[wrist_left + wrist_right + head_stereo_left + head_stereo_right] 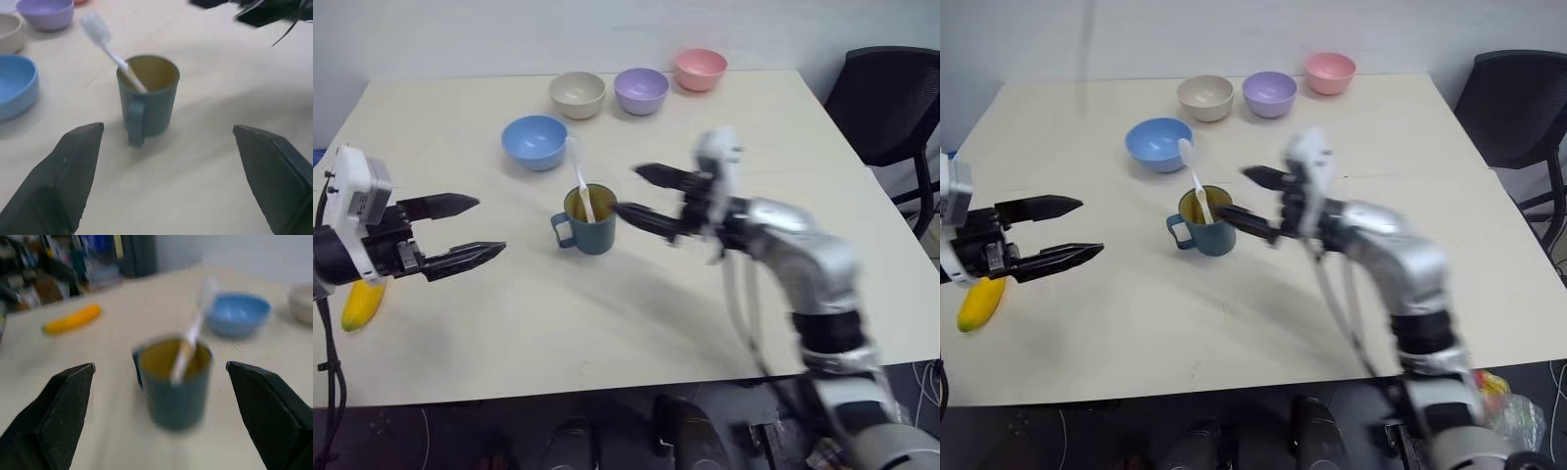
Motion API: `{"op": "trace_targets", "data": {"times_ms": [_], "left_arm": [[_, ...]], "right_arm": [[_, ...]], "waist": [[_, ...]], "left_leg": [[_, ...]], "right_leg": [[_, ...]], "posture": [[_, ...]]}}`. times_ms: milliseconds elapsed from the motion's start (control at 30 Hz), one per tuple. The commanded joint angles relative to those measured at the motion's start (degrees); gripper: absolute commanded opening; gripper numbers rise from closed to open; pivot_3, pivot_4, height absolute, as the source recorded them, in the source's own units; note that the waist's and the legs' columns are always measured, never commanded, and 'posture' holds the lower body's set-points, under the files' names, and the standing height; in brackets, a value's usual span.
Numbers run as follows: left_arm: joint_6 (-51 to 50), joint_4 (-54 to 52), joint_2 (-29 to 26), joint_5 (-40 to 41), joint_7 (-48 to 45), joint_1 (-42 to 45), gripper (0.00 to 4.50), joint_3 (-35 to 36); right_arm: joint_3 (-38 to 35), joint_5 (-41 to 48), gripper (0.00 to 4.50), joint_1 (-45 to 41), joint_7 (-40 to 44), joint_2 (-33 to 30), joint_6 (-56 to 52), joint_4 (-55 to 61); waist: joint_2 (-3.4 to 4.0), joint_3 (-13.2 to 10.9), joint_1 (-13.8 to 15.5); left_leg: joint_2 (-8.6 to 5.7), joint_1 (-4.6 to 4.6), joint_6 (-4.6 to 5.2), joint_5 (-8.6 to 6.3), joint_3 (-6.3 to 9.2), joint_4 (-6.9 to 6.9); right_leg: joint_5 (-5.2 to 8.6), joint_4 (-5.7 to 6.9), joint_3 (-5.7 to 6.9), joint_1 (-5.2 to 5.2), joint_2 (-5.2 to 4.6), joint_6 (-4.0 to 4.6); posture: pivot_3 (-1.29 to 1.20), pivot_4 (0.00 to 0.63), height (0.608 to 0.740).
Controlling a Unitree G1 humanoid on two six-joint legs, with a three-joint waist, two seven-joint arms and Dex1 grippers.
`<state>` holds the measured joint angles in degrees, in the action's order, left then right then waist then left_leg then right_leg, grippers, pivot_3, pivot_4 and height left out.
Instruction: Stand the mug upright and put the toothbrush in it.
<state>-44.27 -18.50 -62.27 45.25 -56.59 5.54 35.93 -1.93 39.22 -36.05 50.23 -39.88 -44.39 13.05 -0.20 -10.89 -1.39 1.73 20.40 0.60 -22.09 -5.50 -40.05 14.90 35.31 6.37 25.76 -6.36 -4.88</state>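
Mug (590,221) is seen upright mid-desk with the toothbrush (582,186) leaning inside it, so the task is judged done, and with both the left gripper (460,233) and right gripper (646,194) spread and empty, only withdrawal is called for.

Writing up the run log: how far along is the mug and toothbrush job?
Done: the mug stands upright on the table, and the toothbrush leans inside it, bristles up. In hand: nothing; the left pincer and right pincer are both open, clear of the mug. Left: seemingly nothing.
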Motion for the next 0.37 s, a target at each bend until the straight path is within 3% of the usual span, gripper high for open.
{"op": "trace_targets", "data": {"times_ms": [33, 167, 367], "left_arm": [[2.62, 1.13, -2.65, -2.47, -4.70, -2.50, 4.50, 5.61], [6.67, 3.37, -2.91, -5.79, -5.32, -2.55, 4.50, 5.93], [6.11, 2.35, -2.54, -4.43, -6.61, -1.39, 4.50, 4.33]], "right_arm": [[-5.77, 3.80, 4.48, 2.81, 10.74, -9.79, -1.32, 3.50], [-7.68, 0.63, 4.48, 5.66, 14.00, -16.48, 2.22, 1.91], [-9.75, 1.46, 4.48, 6.82, 11.52, -15.00, 1.96, 3.03]], "waist": [[-0.01, -0.02, -0.05], [-0.02, -0.02, -0.55], [-0.03, -0.02, -0.13]], "left_leg": [[0.01, 0.00, 0.01, -0.01, -0.08, -0.01], [0.05, -0.38, 0.02, -0.04, -0.46, 0.01], [0.06, -0.59, 0.01, -0.04, -0.60, 0.01]], "right_leg": [[0.00, 0.00, 0.12, 0.01, 0.04, 0.00], [-0.01, 0.01, 0.09, -0.12, 0.06, -0.01], [-0.01, 0.33, -0.13, -0.13, -0.10, 0.00]], "posture": [[0.00, 0.150, 0.740], [0.00, 0.150, 0.740], [0.00, 0.150, 0.740]]}}
